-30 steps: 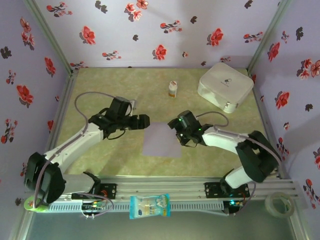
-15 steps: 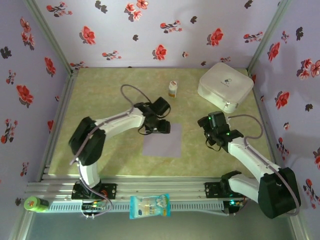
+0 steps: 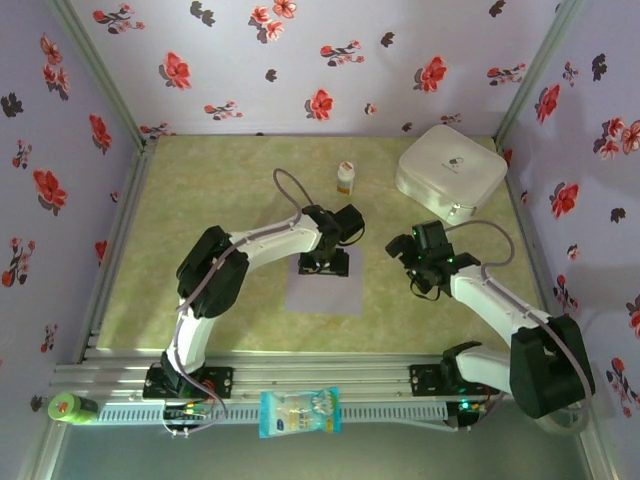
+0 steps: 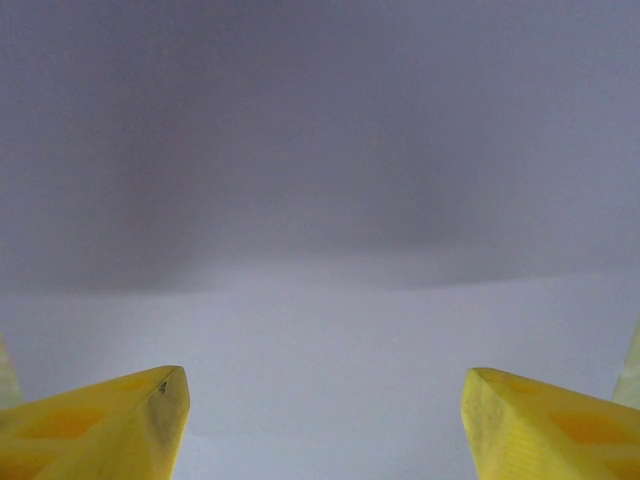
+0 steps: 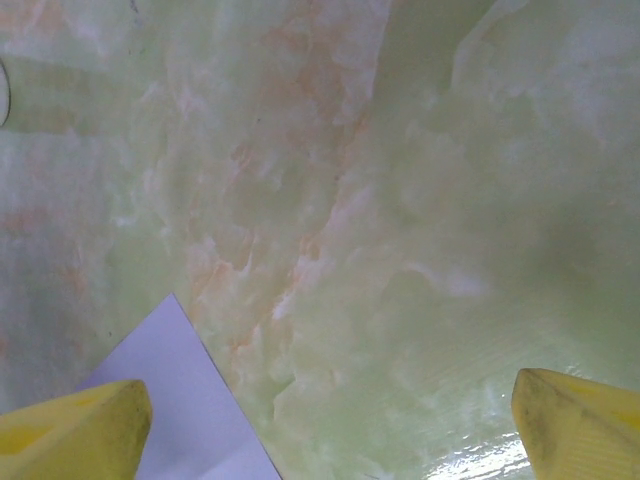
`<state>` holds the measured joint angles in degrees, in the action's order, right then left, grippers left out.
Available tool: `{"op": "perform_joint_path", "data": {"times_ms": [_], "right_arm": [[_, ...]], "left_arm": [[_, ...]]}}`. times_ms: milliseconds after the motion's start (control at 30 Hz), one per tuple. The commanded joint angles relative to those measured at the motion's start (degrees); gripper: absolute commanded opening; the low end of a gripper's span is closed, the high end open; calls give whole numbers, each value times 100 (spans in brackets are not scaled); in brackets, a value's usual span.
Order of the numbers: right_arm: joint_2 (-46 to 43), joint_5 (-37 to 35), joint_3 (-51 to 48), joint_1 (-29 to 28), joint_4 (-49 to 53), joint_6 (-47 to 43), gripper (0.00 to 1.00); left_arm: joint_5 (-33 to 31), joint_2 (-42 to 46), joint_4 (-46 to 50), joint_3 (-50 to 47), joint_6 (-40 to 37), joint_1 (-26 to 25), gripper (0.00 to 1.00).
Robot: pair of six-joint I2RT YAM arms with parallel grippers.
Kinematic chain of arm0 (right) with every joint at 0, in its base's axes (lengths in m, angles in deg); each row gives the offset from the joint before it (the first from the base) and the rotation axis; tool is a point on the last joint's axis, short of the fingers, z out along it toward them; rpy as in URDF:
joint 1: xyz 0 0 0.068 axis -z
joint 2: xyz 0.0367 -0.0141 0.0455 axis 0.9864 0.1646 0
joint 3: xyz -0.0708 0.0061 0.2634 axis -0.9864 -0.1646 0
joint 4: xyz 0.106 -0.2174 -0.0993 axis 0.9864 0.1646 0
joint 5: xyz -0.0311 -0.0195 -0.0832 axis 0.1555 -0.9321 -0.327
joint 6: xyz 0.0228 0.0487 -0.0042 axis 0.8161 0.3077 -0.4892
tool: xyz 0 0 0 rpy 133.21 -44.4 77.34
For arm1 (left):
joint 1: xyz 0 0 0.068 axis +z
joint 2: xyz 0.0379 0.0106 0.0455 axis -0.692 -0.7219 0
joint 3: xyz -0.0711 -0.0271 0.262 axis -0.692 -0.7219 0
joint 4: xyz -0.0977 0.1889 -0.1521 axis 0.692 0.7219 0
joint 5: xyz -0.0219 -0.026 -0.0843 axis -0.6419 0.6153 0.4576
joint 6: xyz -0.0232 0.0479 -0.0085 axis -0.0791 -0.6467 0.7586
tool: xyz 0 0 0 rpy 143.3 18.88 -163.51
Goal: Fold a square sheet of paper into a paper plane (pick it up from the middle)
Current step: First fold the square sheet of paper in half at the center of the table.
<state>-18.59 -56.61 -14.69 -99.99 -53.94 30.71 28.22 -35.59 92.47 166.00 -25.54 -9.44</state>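
At mid-desk (image 3: 200, 180), the left pincer (image 4: 325, 405) hovers low over the square sheet of paper (image 3: 320, 292), jaws apart, gripping nothing. The sheet lies flat and unfolded. The right pincer (image 5: 325, 420) gapes wide beside its corner. Pickup and every fold remain.

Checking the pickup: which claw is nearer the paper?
Left. Left claw is over the paper, near its far edge; right claw is off its right side, over table.
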Motion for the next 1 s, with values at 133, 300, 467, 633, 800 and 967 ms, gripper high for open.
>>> {"op": "perform_joint_path", "data": {"times_ms": [133,300,467,633,800,967], "right_arm": [[-1,309,169,38,-220,-519,99],[-12,420,168,34,-290,-626,99],[26,418,162,39,-294,-616,99],[122,470,190,39,-273,-599,99],[179,499,191,37,-258,-569,99],[190,443,183,39,-246,-540,99]], "left_arm": [[-33,-299,141,309,203,67,74],[55,-426,104,395,194,57,75],[73,-524,87,412,180,50,76],[74,-618,99,445,187,26,76],[71,-731,148,444,214,12,77],[71,-855,141,436,227,-27,77]]}}
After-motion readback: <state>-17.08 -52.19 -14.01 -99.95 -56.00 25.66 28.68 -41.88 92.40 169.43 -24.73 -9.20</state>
